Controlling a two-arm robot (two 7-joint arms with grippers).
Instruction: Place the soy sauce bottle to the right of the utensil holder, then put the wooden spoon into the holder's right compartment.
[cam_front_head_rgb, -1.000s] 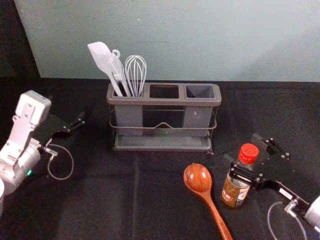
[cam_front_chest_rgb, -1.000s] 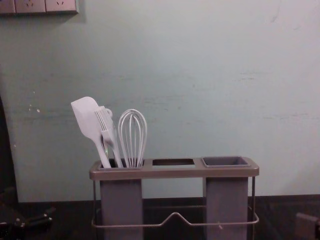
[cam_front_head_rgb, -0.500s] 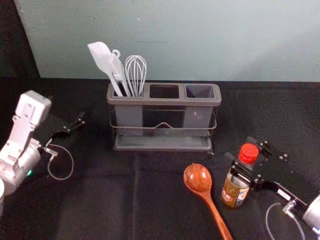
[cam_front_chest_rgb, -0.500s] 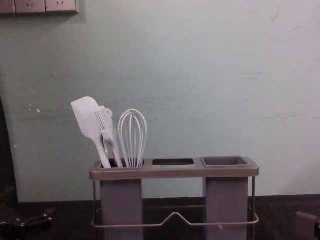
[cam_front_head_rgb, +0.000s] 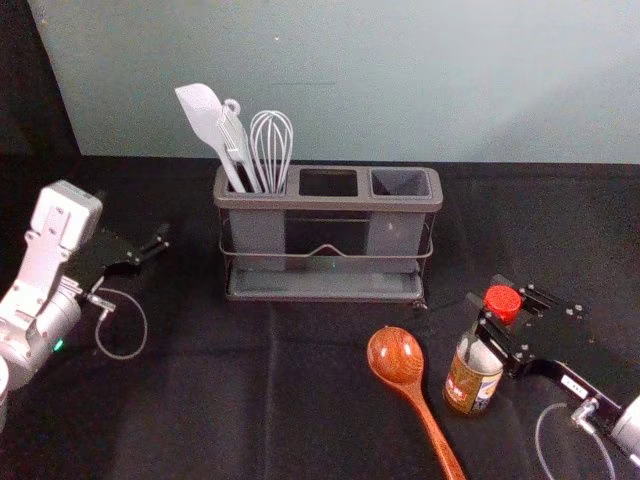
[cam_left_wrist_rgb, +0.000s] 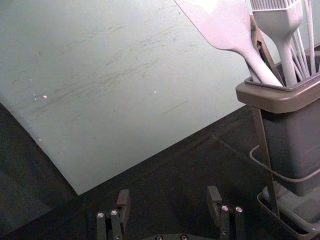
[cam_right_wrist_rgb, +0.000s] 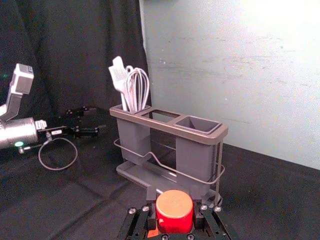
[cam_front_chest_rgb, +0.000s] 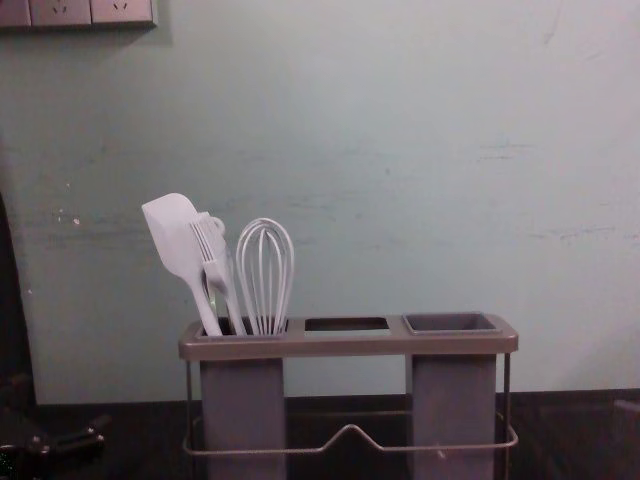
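One red-capped, labelled soy sauce bottle (cam_front_head_rgb: 473, 376) snug in the right gripper (cam_front_head_rgb: 489, 298), front right, open left gripper (cam_front_head_rgb: 142, 232) far left

And there it is: the right gripper's (cam_front_head_rgb: 492, 300) jaws, wide open a second ago, have drawn in around the soy sauce bottle's neck, just under the red cap (cam_front_head_rgb: 502, 300). Now the soy sauce bottle (cam_front_head_rgb: 472, 385) has shifted slightly, a nudge toward the tabletop's (cam_front_head_rgb: 180, 400) far and right edges, gripper moving along with it! In the chest view, the gripper's dark tip sits higher at the right edge.
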